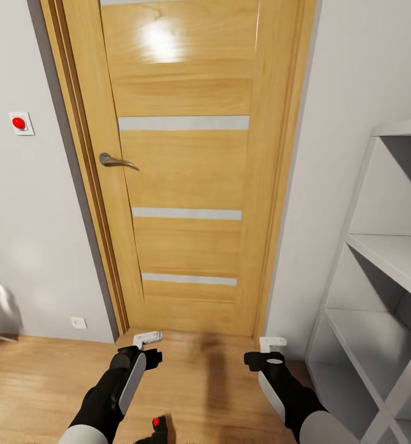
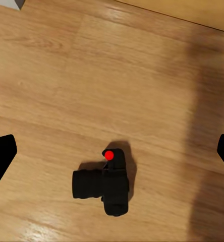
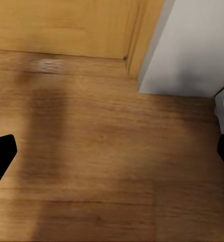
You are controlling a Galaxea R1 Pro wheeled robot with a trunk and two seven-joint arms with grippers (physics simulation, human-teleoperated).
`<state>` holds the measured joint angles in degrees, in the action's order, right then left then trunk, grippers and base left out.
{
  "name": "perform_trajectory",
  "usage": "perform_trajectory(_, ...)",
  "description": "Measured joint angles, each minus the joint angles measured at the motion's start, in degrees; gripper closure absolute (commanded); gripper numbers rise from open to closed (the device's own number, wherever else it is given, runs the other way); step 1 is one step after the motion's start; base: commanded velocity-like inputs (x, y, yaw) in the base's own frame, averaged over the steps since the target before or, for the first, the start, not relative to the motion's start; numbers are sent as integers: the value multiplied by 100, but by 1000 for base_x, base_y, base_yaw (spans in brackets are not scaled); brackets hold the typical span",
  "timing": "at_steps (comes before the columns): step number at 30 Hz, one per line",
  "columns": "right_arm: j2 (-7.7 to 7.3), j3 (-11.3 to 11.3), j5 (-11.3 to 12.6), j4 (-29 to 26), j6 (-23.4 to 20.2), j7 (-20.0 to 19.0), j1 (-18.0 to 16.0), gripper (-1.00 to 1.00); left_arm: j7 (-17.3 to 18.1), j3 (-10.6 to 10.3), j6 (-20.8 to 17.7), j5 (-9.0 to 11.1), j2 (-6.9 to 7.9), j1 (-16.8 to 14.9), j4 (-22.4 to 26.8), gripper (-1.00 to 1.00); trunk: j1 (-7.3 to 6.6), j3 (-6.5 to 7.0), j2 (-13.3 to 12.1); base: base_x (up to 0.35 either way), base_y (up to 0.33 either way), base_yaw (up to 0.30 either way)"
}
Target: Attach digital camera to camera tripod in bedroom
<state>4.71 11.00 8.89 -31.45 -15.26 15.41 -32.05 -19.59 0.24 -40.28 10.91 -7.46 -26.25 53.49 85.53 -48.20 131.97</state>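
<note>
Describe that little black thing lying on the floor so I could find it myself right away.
Start at the tall wooden door and look down to the light wood floor before it. Between the robot's two arms, nearer the left gripper, lies the digital camera. It is small, black, with a stubby lens and a bright red dot on top.

Door [image 1: 187,166] centre frame, shelving unit [image 1: 384,296] at right edge, wall button [image 1: 20,123] upper left; digital camera [image 1: 158,428] on the floor [image 1: 211,394] (bottom centre), between both arms.

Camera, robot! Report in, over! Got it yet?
Both tools open, empty. Digital camera on wood floor below left tool. Closed door ahead.
</note>
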Motion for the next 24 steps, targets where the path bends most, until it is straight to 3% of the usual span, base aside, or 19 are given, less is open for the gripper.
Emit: perform_trajectory(24,1,1,19,0,-18,-12,0,-100,0,0,0,-2,1,0,-3,-100,527,-431,963,0,0,0)
